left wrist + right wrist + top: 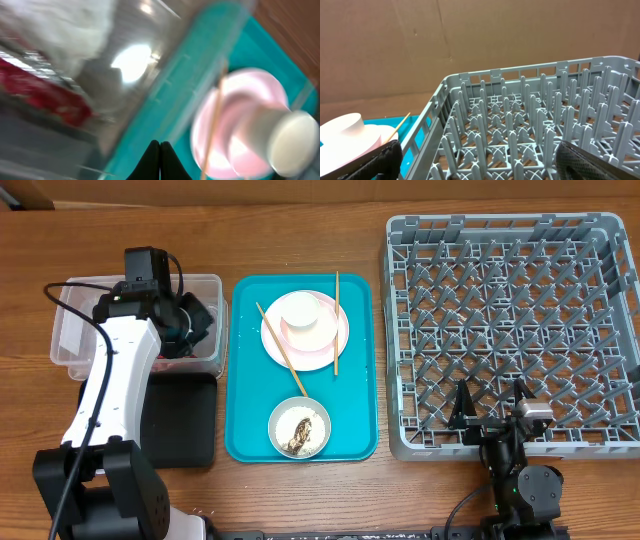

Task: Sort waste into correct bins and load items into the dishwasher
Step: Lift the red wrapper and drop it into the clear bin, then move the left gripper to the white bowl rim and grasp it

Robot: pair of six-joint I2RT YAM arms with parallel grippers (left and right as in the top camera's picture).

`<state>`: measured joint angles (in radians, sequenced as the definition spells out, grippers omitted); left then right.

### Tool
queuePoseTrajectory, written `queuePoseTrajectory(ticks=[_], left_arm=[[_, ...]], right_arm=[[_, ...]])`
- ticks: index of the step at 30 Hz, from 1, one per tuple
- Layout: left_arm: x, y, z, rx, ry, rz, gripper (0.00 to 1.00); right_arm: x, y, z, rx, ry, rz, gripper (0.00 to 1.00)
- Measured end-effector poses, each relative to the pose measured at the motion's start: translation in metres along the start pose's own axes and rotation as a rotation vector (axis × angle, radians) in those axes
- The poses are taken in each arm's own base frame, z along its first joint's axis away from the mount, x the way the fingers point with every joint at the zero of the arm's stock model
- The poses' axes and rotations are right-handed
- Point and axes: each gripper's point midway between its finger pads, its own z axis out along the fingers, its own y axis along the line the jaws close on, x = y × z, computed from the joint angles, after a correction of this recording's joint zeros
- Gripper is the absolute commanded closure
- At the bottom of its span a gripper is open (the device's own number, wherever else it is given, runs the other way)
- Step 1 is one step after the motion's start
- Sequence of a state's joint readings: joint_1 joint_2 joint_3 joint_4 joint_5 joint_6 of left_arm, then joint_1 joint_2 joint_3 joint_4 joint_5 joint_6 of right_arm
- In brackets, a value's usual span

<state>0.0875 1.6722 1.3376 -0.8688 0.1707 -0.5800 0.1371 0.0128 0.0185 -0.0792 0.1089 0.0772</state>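
Left wrist view all motion blur, red wrapper [47,97] & white napkin [65,30] smeared up-left of left claw [159,146], tub [72,320] half hidden under left arm [110,380] in overhead

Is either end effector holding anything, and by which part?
Nothing is held. The left end effector is shut empty over the clear plastic tub; the right end effector stands open by the grey plastic dish rack.

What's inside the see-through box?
Inside the clear tub, the wrist camera shows a red wrapper and a blurry white lump, probably the napkin. From above, the left arm covers most of the rest.
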Motion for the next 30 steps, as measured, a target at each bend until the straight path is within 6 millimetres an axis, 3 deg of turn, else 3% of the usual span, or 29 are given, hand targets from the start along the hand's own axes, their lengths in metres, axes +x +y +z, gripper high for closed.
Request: queuePoseTrajectory(ticks=[5, 10, 16, 22, 30], left_arm=[[0.025, -0.024, -0.018, 0.141, 0.102, 0.077, 0.96], [0.064, -0.037, -0.035, 0.167, 0.206, 0.149, 0.96], [0.122, -0.057, -0.037, 0.154, 0.353, 0.264, 0.96], [0.177, -0.089, -0.04, 0.19, 0.431, 0.434, 0.96], [0.233, -0.113, -0.04, 0.145, 0.422, 0.604, 0.93]], right_arm=[[0.0, 0.0, 0.0, 0.0, 0.0, 0.0, 0.0], [0.0, 0.0, 0.0, 0.0, 0.0, 0.0, 0.0], [0.0, 0.0, 0.0, 0.0, 0.0, 0.0, 0.0], [0.0, 0.0, 0.0, 0.0, 0.0, 0.0, 0.0], [0.0, 0.0, 0.0, -0.001, 0.0, 0.0, 0.0]])
